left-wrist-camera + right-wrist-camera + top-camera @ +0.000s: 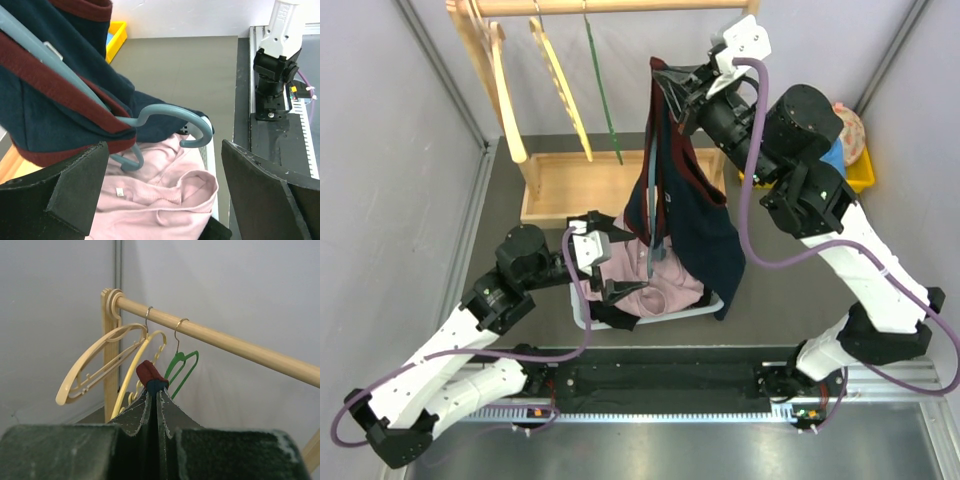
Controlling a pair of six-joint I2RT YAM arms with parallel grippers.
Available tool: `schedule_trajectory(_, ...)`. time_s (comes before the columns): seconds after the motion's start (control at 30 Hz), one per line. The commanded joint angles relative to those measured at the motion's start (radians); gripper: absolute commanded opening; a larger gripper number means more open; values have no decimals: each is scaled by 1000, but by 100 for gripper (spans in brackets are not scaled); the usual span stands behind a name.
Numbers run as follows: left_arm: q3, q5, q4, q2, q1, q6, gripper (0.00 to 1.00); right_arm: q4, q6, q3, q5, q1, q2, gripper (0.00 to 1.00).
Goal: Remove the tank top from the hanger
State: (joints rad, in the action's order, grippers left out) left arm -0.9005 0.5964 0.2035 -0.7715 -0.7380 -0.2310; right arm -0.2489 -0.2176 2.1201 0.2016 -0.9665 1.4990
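Right gripper (154, 390) is pinched tight on the hoisted tank top (695, 215). Hanger (165, 112) not yet out, its hook between the wide-spread fingers of the left gripper (162, 150).

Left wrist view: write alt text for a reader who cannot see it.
A navy tank top with maroon trim hangs over a pink garment, the hook of its blue-grey hanger poking out below. The open left claw frames the bottom edge.
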Motion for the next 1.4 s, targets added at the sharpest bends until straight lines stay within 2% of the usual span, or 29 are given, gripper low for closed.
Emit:
schedule_trajectory(0.0,-1,-37,51,34,-3,12,99,42,-78,73,68,-18,15,0)
schedule_trajectory(0.3,15,-84,45,64,-3,10,99,33,-115,121,88,-20,66,0)
schedule_trajectory(0.53,6,-40,68,61,-3,81,99,19,-157,162,116,-29,115,0)
schedule_trajectory(0.87,49,-168,-55,26,-3,21,99,48,-112,25,99,-52,-2,0)
schedule_trajectory(0.93,38,-207,-53,-9,-3,3,92,48,-112,-12,107,-58,-29,0)
schedule_trajectory(1.03,32,-245,-55,-25,-3,-11,67,43,-101,-67,104,-60,-86,0)
schedule_trajectory(1.07,29,-286,-56,-26,-3,-8,52,43,-97,-81,102,-60,-118,0)
schedule_trajectory(1.1,25,-315,-58,-26,-3,-8,27,42,-88,-107,99,-60,-134,0)
schedule_trajectory(1.13,14,-334,-58,-28,-3,-17,19,42,-80,-120,94,-60,-150,0)
schedule_trajectory(1.17,9,-357,-56,-26,-3,-25,15,42,-77,-132,91,-60,-166,0)
schedule_trajectory(1.37,-37,-376,-93,-25,3,-65,13,-12,-36,-192,50,-60,-272,0)
